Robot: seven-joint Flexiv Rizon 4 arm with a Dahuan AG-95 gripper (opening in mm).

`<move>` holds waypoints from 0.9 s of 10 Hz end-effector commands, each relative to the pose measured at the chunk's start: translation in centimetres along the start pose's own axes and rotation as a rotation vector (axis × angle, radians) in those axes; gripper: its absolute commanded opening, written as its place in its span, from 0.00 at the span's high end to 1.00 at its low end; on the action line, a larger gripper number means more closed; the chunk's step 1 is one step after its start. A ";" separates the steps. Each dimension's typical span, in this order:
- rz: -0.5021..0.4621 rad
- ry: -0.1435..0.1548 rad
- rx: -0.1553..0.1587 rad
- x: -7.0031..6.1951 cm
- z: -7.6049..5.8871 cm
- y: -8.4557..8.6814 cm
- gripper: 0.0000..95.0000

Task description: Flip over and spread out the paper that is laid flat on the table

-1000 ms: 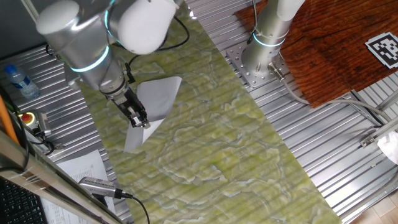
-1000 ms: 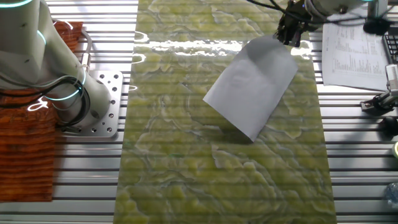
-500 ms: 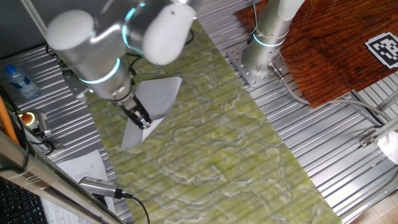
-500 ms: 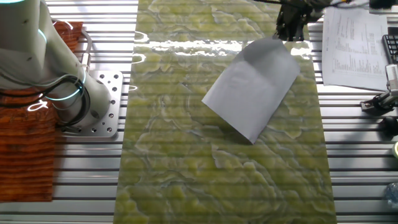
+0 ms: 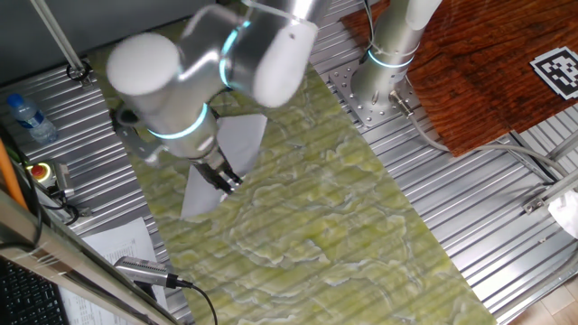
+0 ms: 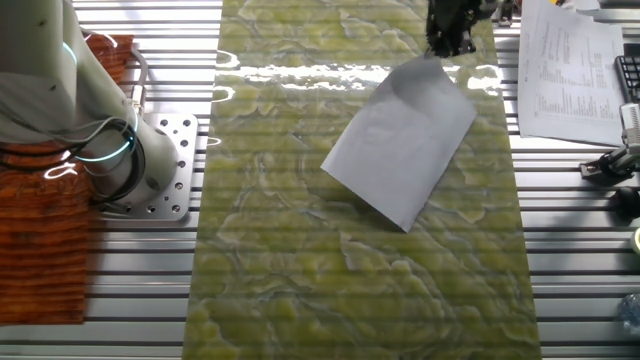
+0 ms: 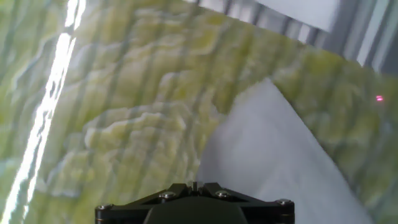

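The paper is a blank white sheet on the green-yellow mat of the table, near its left edge. My gripper is at the sheet's near edge, with its jaws shut on that edge, and the sheet bends up there. In the other fixed view the gripper stands over the far corner of the paper, which otherwise lies flat on the table. In the hand view the shut gripper is at the bottom, and the paper spreads away to the right over the table.
A printed sheet lies on the ribbed metal panel beside the mat. A second arm's base stands at the far side next to a reddish wood-grain board. A water bottle and a grey handheld device sit at the left.
The arm has swung over the mat and the gripper has shifted along the paper's edge. The sheet has slid slightly with it.
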State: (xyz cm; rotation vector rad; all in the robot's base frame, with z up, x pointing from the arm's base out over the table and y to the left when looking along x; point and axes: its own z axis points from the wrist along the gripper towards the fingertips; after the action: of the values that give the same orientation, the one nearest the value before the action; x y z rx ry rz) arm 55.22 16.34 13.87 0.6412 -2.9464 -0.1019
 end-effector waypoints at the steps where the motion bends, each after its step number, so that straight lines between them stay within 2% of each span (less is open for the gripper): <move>1: -0.233 -0.085 0.090 0.5 0.8 2.0 1.00; 2: -0.231 -0.084 0.092 0.5 0.9 2.2 1.00; 4: -0.242 -0.080 0.134 0.7 1.1 2.3 1.00; 7: -0.314 -0.131 0.175 1.5 1.8 2.1 1.00; 9: -0.326 -0.146 0.195 1.7 1.9 2.1 1.00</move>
State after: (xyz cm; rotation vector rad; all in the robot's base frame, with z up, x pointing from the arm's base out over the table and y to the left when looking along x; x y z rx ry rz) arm 52.33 17.45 12.58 1.1829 -2.9841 0.1108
